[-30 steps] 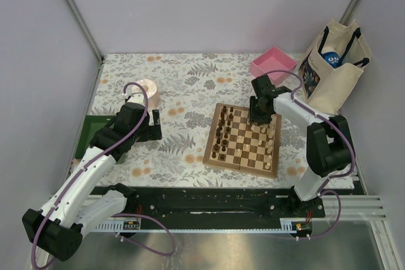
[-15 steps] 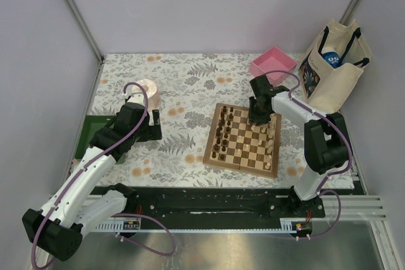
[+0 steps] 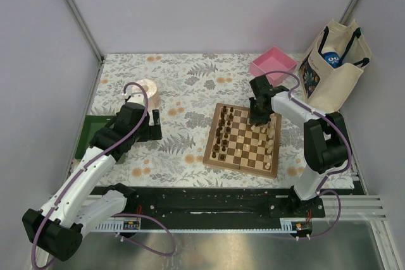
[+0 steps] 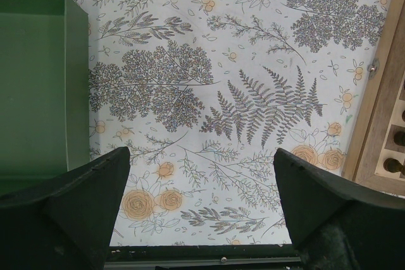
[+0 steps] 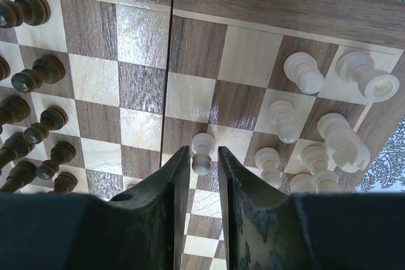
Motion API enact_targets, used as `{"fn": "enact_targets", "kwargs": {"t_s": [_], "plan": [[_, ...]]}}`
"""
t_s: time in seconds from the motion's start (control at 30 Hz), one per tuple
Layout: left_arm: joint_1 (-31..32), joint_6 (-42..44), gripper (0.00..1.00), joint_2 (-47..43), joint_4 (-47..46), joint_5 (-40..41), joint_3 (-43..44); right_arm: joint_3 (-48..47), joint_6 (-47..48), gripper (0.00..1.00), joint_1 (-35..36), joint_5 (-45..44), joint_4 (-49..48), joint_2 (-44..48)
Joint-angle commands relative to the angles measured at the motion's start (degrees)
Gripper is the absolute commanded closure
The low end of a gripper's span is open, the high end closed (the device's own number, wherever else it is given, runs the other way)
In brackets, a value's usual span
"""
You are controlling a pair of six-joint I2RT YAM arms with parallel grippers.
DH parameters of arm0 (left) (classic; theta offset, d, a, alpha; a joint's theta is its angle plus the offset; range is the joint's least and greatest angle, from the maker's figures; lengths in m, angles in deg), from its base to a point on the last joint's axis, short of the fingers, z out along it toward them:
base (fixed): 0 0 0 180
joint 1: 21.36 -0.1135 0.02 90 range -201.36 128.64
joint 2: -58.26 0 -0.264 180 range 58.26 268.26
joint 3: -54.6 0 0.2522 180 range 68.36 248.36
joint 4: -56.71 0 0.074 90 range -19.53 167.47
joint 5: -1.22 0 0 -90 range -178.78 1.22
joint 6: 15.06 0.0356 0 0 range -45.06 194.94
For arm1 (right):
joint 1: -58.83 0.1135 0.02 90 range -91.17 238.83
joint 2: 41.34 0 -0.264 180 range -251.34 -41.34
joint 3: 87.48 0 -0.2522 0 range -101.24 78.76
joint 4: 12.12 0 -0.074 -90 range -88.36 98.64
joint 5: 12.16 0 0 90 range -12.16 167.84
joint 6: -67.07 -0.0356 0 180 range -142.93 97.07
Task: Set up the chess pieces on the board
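Observation:
The board lies right of centre on the flowered cloth. Dark chess pieces stand along its left side and pale chess pieces along its right side. My right gripper is over the board's far part. In the right wrist view its jaws are nearly together around a pale pawn, over squares next to the board's middle seam. Other pale pieces stand to its right and dark pieces to its left. My left gripper is open and empty over the cloth.
A green tray sits at the left table edge, also in the left wrist view. A pale round object is behind the left arm. A pink tray and a tote bag stand at the back right.
My right gripper has stayed in place over the board with its jaws closing further. The left arm has not moved.

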Motion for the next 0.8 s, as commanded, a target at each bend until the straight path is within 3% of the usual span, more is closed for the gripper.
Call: {"fn": "enact_targets", "kwargs": {"t_s": [0.0,0.27,0.47,0.77], "plan": [[-0.2,0.4,0.01,-0.2,-1.8,-0.7,0.2,-1.6,0.4,0.68,0.6,0.9,0.9,0.3],[-0.2,0.4,0.01,-0.4,-1.9,-0.9,0.3,-1.1,0.3,0.70,0.6,1.2,0.7,0.5],[-0.2,0.4,0.01,-0.2,-1.8,-0.9,0.3,-1.0,0.4,0.85,0.6,1.6,1.2,1.6],[-0.3,0.4,0.01,-0.1,-1.8,-1.1,0.3,5.1,-0.7,0.85,0.6,-2.6,2.4,14.0]]}}
